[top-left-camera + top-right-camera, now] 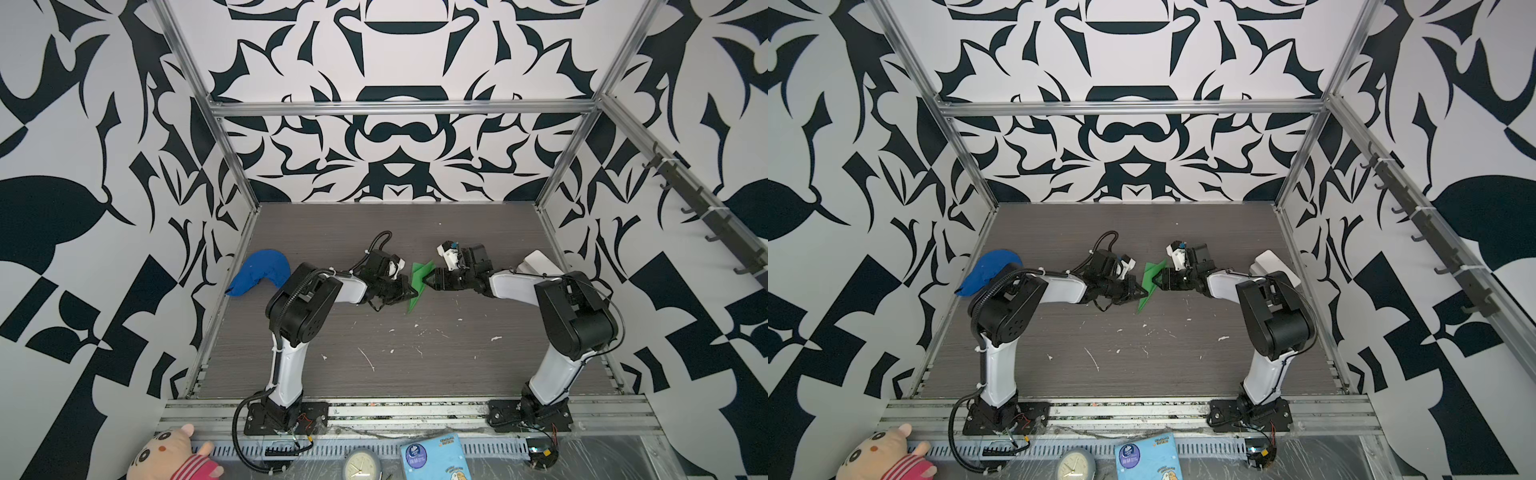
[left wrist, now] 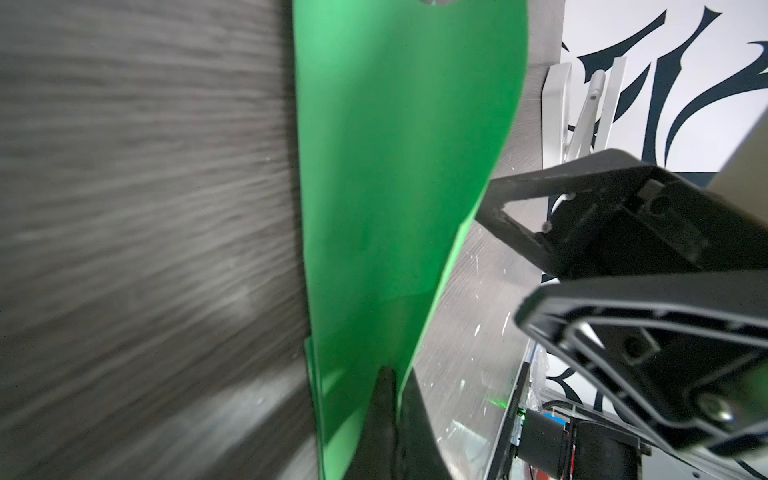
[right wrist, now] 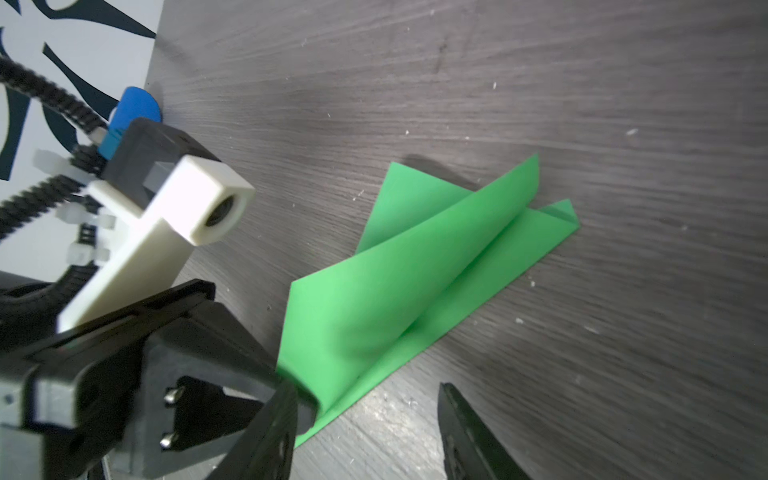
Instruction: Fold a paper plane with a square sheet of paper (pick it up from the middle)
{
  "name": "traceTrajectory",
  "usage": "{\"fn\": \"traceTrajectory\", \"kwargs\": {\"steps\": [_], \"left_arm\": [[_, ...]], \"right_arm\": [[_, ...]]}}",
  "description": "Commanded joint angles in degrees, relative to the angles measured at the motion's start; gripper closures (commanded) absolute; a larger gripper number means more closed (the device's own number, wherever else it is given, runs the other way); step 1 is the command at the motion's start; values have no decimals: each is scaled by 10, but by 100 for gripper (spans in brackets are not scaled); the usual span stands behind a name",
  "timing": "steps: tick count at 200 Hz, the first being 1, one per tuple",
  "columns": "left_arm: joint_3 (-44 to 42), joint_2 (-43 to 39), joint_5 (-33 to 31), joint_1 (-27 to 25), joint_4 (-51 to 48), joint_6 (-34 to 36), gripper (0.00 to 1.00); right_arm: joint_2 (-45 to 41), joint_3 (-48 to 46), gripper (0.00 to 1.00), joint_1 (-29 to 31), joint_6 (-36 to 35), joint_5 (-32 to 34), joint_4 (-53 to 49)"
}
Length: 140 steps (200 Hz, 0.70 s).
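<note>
**Paper plane mid-fold, one flap standing loose**

At the left edge of the counter (image 1: 415, 365) sits a blue cloth cap (image 1: 259, 276), the marker for everything else. To the right of the cap, past the left arm's elbow, the left fingers (image 1: 409, 293) are closed tight on the paper plane (image 1: 420, 275). They clamp the green layers toward its nearer end, and the left wrist view shows the paper rising from between them. The plane lies well to the right of the cap, about mid-counter. Its bottom layer is flat on the surface, while an upper flap curls up and over with no sharp crease. Farther right of the cap, the right fingers (image 1: 435, 281) stand apart with nothing between them. Their tips are just beside the flap's free edge, and whether one touches it I cannot tell.

The step in hand looks like a lengthwise wing fold, well short of a finished dart. Next, the right fingers probably need to press the flap flat along the body and run the crease. Meanwhile the left pinch should stop the layers sliding.
</note>
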Motion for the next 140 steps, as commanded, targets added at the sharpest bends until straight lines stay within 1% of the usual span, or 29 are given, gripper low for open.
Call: {"fn": "traceTrajectory", "kwargs": {"steps": [1,42,74,140], "left_arm": [[15,17,11,2,-18,-7,96],[20,26,14,2,-30,-7,96],[25,29,11,2,-36,-6,96],[16,23,5,4,-23,-14,96]], "right_arm": [[1,24,42,5,-9,8,-10],[12,41,41,14,-15,28,-34],[22,56,40,19,-15,60,-60],[48,82,40,30,-27,75,-97]]}}
